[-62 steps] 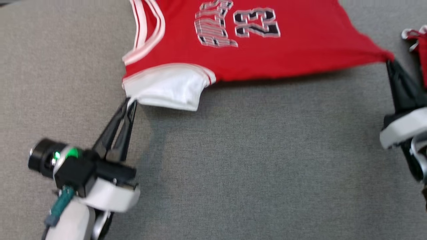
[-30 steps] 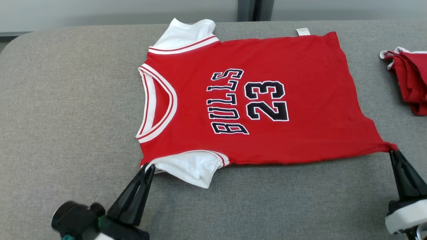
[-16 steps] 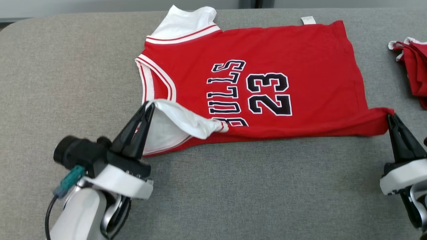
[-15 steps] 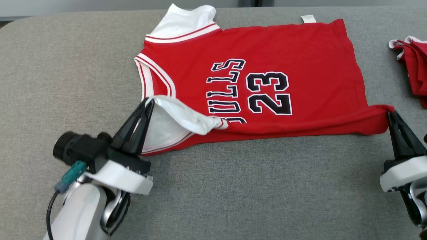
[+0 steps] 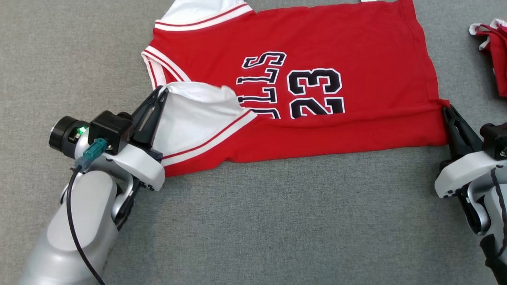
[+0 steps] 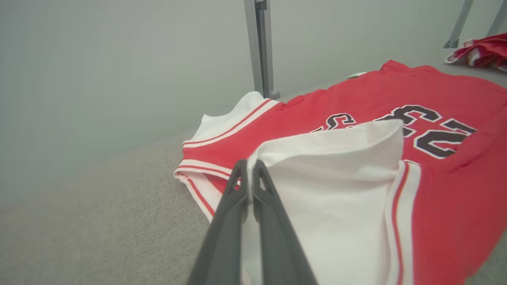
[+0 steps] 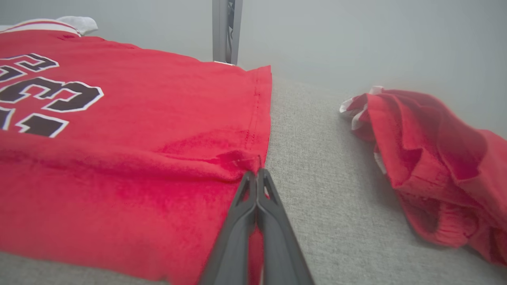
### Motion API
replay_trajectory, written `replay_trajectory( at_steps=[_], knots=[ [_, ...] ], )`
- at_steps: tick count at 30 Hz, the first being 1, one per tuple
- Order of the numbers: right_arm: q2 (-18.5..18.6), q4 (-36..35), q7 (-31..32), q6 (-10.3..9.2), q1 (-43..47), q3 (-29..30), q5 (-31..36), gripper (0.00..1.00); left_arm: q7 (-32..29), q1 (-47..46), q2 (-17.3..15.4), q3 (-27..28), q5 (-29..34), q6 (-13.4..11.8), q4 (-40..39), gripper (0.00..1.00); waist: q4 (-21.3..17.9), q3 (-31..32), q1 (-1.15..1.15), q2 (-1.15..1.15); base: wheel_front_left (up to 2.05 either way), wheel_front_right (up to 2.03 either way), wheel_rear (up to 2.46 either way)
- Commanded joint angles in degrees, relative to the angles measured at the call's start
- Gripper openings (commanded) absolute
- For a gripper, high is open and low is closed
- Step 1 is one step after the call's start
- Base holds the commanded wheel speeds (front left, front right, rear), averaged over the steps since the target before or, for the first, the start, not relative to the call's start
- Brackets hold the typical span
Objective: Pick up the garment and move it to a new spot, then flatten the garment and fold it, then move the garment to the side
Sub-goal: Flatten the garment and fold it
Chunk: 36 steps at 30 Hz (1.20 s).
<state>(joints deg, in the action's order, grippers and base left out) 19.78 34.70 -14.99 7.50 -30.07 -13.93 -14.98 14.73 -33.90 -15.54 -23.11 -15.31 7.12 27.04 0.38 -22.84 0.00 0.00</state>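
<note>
The garment [image 5: 356,51] lay spread on the grey bench [image 5: 277,221], chest print up, its near edge lifted and turned over toward the far side. The left tool [image 5: 161,92] was clamped on the corner by the white sleeve [image 5: 198,114], and the right tool [image 5: 445,110] was pinched tight on the near hem corner. Both bites were thin, right at the tips. That was the danger: a hold that shallow could slip if one arm pulled ahead of the other, and the fold line would run crooked. The sleeve billowed loose over the lettering, so it could land bunched inside the fold instead of flat. Off to the right, a red heap [image 5: 500,59] sat near the hem, and a wide sweep by the right arm could drag into it.
</note>
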Motion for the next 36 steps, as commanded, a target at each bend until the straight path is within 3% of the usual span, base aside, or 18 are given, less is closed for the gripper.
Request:
replay_trajectory(
  at_steps=[1,5,14,15,16,17,18,19,28,36],
  knots=[
    [0.3,1.81,-0.27,-0.01,-1.5,-0.19,0.48,0.0,0.36,-2.15,-0.43,-0.07,1.11,0.11,2.23,0.0,-0.09,-0.41,0.0,0.0,0.0,0.0,0.0],
    [0.38,3.72,-0.27,-0.01,-2.84,-0.3,0.61,0.0,0.42,-3.51,-0.28,-0.02,2.04,-0.76,4.59,0.0,0.06,-0.72,0.0,0.0,0.0,0.0,0.0],
    [0.12,6.85,-0.27,-0.01,-4.4,-0.73,0.29,0.0,0.47,-5.19,1.08,-1.21,2.08,-0.16,8.48,0.0,0.46,-0.25,0.0,0.0,0.0,0.0,0.0],
    [0.01,7.11,-0.27,-0.01,-4.55,-0.33,0.5,0.1,0.47,-5.25,1.35,-0.98,1.58,-0.18,8.5,0.0,0.48,-0.12,0.0,0.0,0.0,0.0,0.0],
    [-0.18,7.3,-0.27,-0.01,-4.55,-0.14,0.72,0.29,0.47,-5.03,1.73,-0.63,0.94,-0.11,8.61,0.24,0.52,0.01,0.0,0.0,0.0,0.0,0.0],
    [-0.38,7.17,-0.27,-0.01,-4.53,-0.04,0.95,0.41,0.47,-4.82,1.92,-0.39,0.64,-0.04,8.79,0.69,0.57,0.16,0.0,0.0,0.0,0.0,0.0],
    [-0.51,6.66,-0.27,-0.01,-4.51,0.17,1.37,0.82,0.47,-4.57,2.29,-0.01,0.15,-0.01,8.74,1.0,0.59,0.32,0.0,0.0,0.0,0.0,0.0],
    [-0.56,5.86,-0.27,-0.01,-4.37,0.59,1.82,1.0,0.47,-4.2,2.77,0.61,-0.57,0.01,8.41,1.0,0.57,0.53,0.0,0.0,0.0,0.0,0.0],
    [-2.56,-3.22,-0.27,-0.01,1.69,7.24,4.4,1.0,-0.48,4.09,5.37,6.3,-7.38,-1.88,3.92,1.0,0.15,3.58,0.0,0.0,0.0,0.0,0.0],
    [-4.32,-6.55,-0.27,-0.01,8.27,10.78,5.14,1.0,-11.34,16.12,6.27,6.25,-11.45,-6.01,-3.63,1.0,0.39,6.19,0.0,0.0,0.0,0.0,0.0]
  ],
)
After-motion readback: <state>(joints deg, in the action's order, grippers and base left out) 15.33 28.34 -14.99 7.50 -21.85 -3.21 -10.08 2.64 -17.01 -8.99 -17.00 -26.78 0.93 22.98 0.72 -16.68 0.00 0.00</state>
